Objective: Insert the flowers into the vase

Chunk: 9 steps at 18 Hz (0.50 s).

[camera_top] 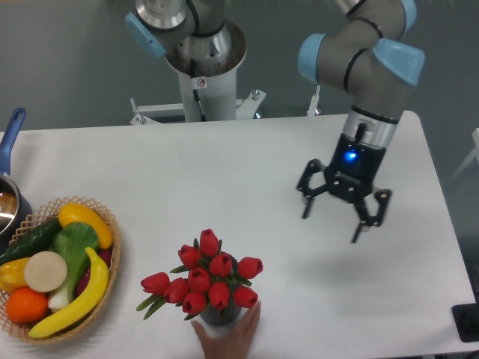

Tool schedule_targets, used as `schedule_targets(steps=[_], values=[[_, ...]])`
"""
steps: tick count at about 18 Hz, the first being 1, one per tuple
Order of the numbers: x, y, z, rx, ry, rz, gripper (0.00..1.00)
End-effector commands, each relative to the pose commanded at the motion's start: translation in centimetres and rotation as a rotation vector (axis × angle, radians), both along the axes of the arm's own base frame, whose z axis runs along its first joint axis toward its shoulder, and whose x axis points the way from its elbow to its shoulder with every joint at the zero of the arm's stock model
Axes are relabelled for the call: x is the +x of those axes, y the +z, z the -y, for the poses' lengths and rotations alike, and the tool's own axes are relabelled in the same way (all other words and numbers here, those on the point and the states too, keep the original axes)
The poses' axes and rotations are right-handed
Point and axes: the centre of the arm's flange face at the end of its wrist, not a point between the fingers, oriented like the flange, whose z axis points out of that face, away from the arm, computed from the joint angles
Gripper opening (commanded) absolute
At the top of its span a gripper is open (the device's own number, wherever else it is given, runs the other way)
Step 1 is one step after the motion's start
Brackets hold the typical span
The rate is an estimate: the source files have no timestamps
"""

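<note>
The flowers [203, 280], a bunch of red tulip buds with green leaves, stand in the vase [219, 315], a small dark grey ribbed cylinder near the table's front edge. The buds hide most of the vase. A human hand [228, 336] touches the vase from the front. My gripper [335, 215] hangs above the table to the right of the flowers, well apart from them. Its fingers are spread open and hold nothing.
A wicker basket [112, 280] with fruit and vegetables sits at the front left. A pot with a blue handle [10, 134] is at the left edge. The arm's base pedestal [202, 82] stands behind the table. A dark object [468, 321] is at the front right corner.
</note>
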Motion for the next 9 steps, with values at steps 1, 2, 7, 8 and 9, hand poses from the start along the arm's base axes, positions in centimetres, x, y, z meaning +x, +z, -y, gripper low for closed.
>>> schedule_targets(steps=[1, 2, 7, 8, 9], values=[[-0.2, 0.0, 0.1, -0.036, 0.004, 0.013, 1.0], [-0.5, 0.0, 0.1, -0.064, 0.006, 0.016, 1.0], [-0.7, -1.4, -0.8, -0.239, -0.017, -0.033, 1.0], [-0.6, -1.8, -0.8, -0.256, -0.016, -0.034, 1.0], [-0.5, -2.0, -0.7, -0.261, -0.015, -0.034, 1.0]])
